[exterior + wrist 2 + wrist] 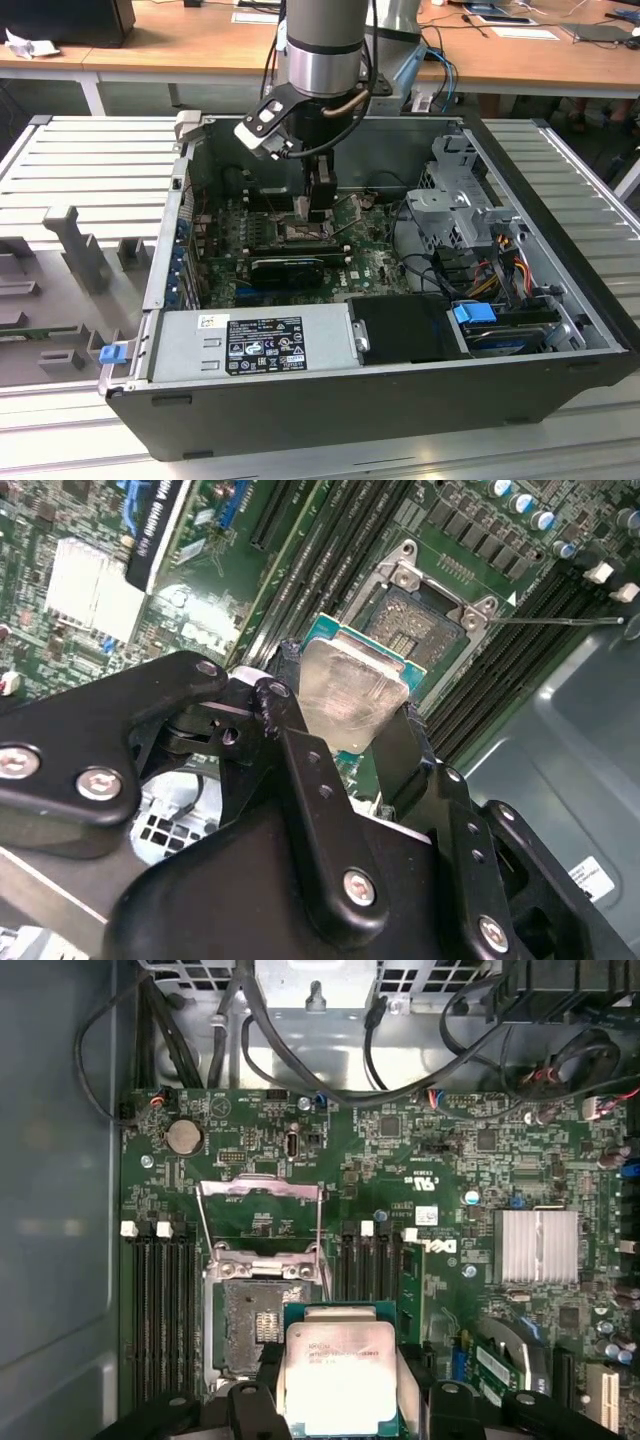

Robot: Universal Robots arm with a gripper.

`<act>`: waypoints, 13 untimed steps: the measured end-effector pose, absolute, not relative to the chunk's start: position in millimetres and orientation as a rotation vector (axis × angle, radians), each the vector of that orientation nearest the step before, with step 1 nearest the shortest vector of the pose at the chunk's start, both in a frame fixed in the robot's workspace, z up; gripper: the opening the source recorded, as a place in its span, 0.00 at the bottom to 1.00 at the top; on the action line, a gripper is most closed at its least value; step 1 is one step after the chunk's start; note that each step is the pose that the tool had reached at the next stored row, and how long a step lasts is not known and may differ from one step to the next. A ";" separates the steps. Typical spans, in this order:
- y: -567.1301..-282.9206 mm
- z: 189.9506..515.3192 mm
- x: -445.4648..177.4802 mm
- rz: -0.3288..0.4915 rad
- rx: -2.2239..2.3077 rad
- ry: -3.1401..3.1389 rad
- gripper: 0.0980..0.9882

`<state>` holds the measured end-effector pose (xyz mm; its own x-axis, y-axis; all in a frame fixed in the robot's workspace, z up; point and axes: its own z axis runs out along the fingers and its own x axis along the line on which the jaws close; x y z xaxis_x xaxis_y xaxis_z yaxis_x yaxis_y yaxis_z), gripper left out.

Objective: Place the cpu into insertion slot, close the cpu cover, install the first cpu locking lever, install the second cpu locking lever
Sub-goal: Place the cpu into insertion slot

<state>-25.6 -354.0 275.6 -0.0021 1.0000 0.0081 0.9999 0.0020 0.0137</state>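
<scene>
Second wrist view, nearest first: gripper clamped on the cpu by two opposite edges. Just beyond, the insertion slot, bare, with the chip held offset from it and not seated. Best squared over the socket and kept level before lowering; no pressing, contacts probably delicate. Farthest, in the first wrist view, the cpu cover swung open, leaving the socket free.

The insertion slot lies open from above, its cpu cover tipped up clear of it. The claw, clamped on the cpu, hangs close over it. Memory slots flank it, a black card stands on its near side, and cables crowd the exterior view's right.
</scene>
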 end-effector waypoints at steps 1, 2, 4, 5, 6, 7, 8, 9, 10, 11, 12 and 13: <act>-351.1 273.0 -25.6 0.027 2.218 2.222 0.48; -349.8 270.7 -25.6 0.028 2.218 2.222 0.48; -348.9 268.2 -26.5 0.032 2.216 2.220 0.48; -348.5 267.1 -27.1 0.035 2.215 2.219 0.48; -348.2 266.1 -27.9 0.036 2.214 2.219 0.48; -347.8 264.2 -29.1 0.038 2.213 2.218 0.48; -346.2 260.1 -30.4 0.039 2.213 2.217 0.48; -343.7 256.4 -30.8 0.039 2.213 2.217 0.48; -341.5 253.8 -30.8 0.039 2.213 2.217 0.48; -340.2 252.3 -30.8 0.039 2.213 2.217 0.48; -338.2 249.2 -30.9 0.039 2.213 2.217 0.48; -337.1 246.7 -31.2 0.039 2.213 2.217 0.48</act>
<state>-31.2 -337.1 246.7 -0.0021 0.9999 0.0114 0.9997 0.0018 0.0239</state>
